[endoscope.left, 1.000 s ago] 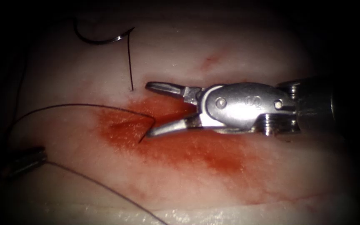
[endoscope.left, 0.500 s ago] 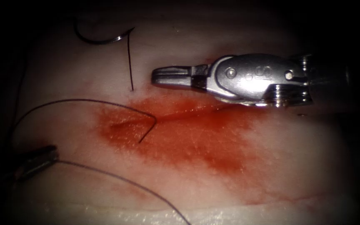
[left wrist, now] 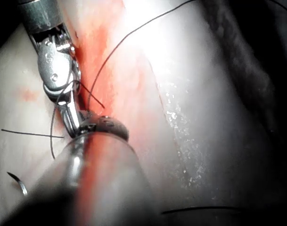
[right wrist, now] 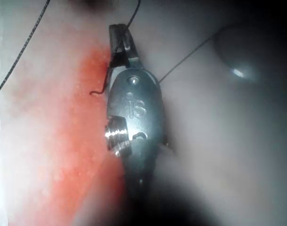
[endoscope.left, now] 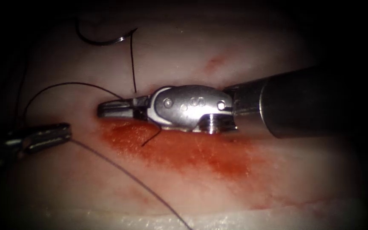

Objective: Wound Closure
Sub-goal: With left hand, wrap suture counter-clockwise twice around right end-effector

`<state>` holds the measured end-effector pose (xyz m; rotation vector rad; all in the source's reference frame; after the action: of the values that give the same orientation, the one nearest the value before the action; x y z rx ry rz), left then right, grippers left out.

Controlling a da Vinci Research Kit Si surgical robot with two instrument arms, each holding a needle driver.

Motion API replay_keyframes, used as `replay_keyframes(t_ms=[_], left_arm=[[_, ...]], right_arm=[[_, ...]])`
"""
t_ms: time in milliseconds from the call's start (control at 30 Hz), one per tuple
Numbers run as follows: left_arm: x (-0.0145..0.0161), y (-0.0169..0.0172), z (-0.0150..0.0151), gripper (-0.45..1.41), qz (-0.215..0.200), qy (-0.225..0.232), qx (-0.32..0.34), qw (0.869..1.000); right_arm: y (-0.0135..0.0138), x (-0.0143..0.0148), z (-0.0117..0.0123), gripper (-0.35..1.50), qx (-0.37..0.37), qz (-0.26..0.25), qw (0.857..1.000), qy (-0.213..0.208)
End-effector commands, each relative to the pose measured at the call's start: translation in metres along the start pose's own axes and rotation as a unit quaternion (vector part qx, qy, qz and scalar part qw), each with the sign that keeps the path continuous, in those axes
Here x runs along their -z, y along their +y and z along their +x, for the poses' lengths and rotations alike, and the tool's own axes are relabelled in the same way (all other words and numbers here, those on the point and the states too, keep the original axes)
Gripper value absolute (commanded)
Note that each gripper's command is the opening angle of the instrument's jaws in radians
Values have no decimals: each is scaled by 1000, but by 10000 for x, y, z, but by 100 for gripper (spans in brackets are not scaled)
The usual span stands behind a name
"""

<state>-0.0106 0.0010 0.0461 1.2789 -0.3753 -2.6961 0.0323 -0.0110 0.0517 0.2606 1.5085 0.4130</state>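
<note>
The right tool (endoscope.left: 113, 108) is closed on nothing at the cut. The needle (endoscope.left: 101, 40) lies free, well apart. The left tool (endoscope.left: 50, 134) grips thread.

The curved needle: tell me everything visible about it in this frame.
The thin, dark, curved metal needle lies free on the pale tissue, far from the red-stained cut, curve bowing downward. Neither tool holds it, and it isn't in the tissue. Dark thread runs down from its right end toward the cut.

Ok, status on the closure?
Left tool shut on thread. Right tool shut, empty. Needle loose on tissue, not in it.
</note>
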Motion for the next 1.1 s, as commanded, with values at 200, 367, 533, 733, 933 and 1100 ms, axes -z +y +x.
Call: replay_keyframes(t_ms=[200,367,533,733,933,1100], left_arm=[[-26,6,-24,-45,-44,45,47,997],[-43,13,-42,-45,-78,62,72,992],[-71,22,-50,-45,-125,79,69,987],[-95,23,-30,-45,-155,98,47,982],[-99,24,-12,-45,-162,120,25,979],[-97,31,3,-45,-171,126,7,977]], right_arm=[[-1,-8,-3,-35,-29,3,998,59],[3,-7,1,-35,-39,-2,996,78],[4,-8,9,-35,-43,-1,995,93],[-2,-17,11,-35,-44,15,994,99],[-2,-25,15,2,-46,11,994,101],[5,-37,21,106,-52,-20,994,94]])
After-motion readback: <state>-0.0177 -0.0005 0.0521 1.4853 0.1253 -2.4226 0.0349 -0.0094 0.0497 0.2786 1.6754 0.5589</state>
